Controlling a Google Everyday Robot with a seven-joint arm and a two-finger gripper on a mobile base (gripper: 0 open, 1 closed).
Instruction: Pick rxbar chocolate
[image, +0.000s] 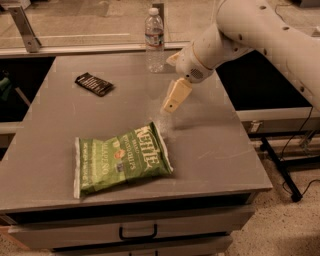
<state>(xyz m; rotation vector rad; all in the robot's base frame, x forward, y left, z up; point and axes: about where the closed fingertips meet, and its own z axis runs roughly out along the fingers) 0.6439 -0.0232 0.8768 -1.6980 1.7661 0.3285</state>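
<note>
A flat grey tabletop (215, 150) fills the scene, with a grey drawer and its dark handle (138, 233) along the near edge. Closest on the surface lies a large green crinkled chip bag (120, 160), flat, printed side up, in the front left part. Just beyond its upper right corner, the cream-coloured gripper (169, 106) hangs over the middle of the table, tilted down and to the left, at the end of a thick white arm (260, 30) that reaches in from the upper right. It is spread wide open. The rxbar chocolate (94, 84), a small flat bar in a dark wrapper, lies further back on the left, well apart from the gripper. A clear plastic water bottle (155, 42) stands upright at the far edge.
</note>
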